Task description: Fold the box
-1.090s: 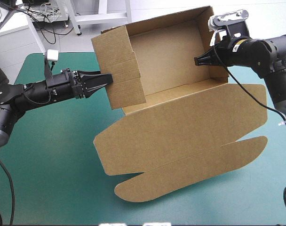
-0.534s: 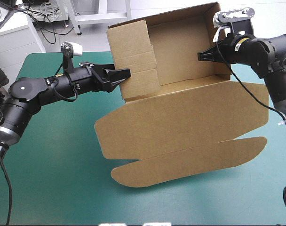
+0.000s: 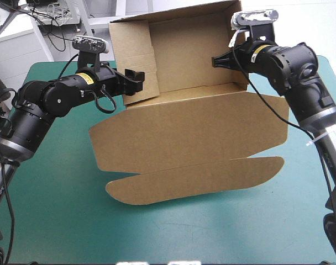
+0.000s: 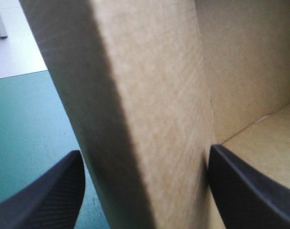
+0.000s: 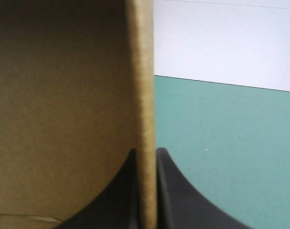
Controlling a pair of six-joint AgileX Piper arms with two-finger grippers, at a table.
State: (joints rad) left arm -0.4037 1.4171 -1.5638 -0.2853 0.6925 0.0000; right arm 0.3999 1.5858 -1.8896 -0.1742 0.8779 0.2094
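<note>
Nearest, around 6 o'clock in the high view, bare teal-green tabletop. Just beyond, toward the centre, the long tuck flap and broad lid of the brown box, hanging down and forward from the tray; hard to tell whether touching the tabletop or only near. Farther, toward 12 o'clock, the tray itself, held up and tipped with its open side to the camera, walls already raised. At 10 o'clock, the left tool, wide open astride the thick doubled left wall, one black finger outside and one inside. At 1 o'clock, the right tool, nearly shut, pinching the thin edge of the right wall.

Likely light and rather stiff: plain board, bending easily only along the creases, perhaps slippery. Best taken at the wall edges near a corner, as now; not at the loose lid, apt to swing. In the way: only the hanging lid itself, between the tray and the near edge.
</note>
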